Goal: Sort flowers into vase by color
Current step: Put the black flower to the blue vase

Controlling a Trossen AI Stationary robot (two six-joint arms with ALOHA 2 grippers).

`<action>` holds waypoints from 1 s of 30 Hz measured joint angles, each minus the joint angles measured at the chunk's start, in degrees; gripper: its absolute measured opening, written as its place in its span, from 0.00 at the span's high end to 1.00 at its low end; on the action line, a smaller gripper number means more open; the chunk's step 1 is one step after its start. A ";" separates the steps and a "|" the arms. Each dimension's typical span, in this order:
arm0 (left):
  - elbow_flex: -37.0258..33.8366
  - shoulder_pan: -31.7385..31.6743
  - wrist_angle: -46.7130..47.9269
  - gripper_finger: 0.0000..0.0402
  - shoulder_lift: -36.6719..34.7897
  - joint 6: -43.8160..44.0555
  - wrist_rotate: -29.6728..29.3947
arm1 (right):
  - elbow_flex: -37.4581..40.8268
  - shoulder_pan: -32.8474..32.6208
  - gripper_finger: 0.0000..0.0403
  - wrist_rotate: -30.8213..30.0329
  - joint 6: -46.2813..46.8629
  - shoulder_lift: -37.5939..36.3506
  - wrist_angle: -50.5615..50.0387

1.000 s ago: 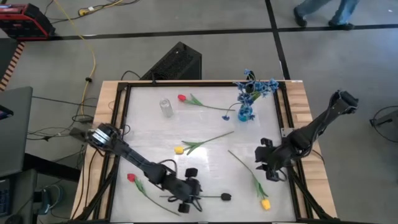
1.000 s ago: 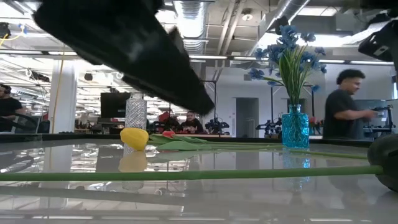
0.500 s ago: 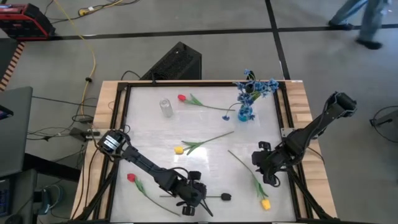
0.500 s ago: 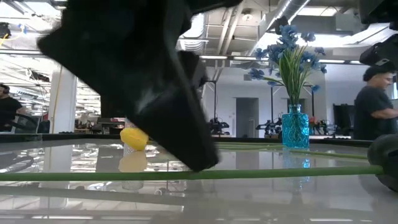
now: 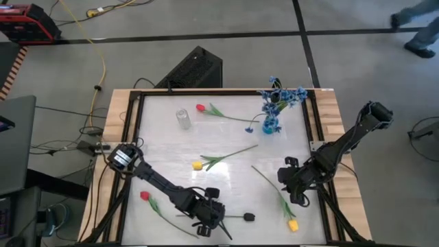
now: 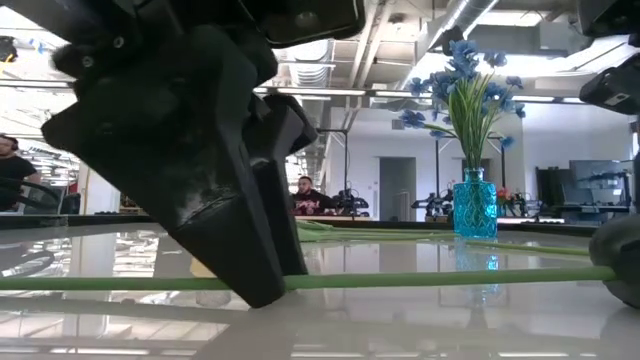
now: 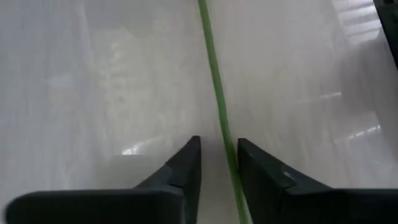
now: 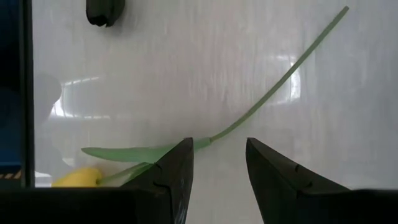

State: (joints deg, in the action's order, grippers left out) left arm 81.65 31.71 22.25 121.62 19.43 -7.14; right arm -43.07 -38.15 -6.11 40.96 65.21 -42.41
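My left gripper (image 5: 212,221) (image 7: 219,155) is open and low at the table's near edge. Its fingers stand on either side of the green stem (image 7: 214,87) of the black-headed flower (image 5: 249,217), which lies flat on the table. My right gripper (image 5: 295,192) (image 8: 219,152) is open above the stem (image 8: 273,93) of a yellow tulip (image 5: 293,225), which lies near the table's right side. Another yellow tulip (image 5: 197,165) lies mid-table. One red tulip (image 5: 145,195) lies near the left edge, another (image 5: 200,108) at the far side. Blue sprigs stand in a blue vase (image 5: 271,125). My left gripper comes down at the black-headed flower's stem (image 7: 229,163) from above, one finger on each side and across its length. The stem runs close along the inner side of one finger (image 7: 255,171); I cannot tell whether they touch. The flower lies flat on the table.
A clear glass vase (image 5: 182,118) stands at the far left of the table. A dark frame (image 5: 130,137) runs around the white table top. The black flower head (image 8: 104,11) also shows in the right wrist view. People sit in the room beyond the table.
My left gripper has come down toward the table over the black-headed flower's stem, until its fingertips reach the table top on both sides of it. My right gripper has shifted slightly toward the near edge. No flower has moved.
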 joint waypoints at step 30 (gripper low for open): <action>-35.55 -4.76 -88.20 1.00 -22.84 -21.96 -14.07 | -0.76 0.05 0.61 -16.10 -24.67 0.09 28.13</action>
State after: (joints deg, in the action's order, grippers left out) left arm 46.10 26.95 -65.95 98.78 -2.53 -21.21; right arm -43.83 -38.10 -22.21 16.29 65.30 -14.28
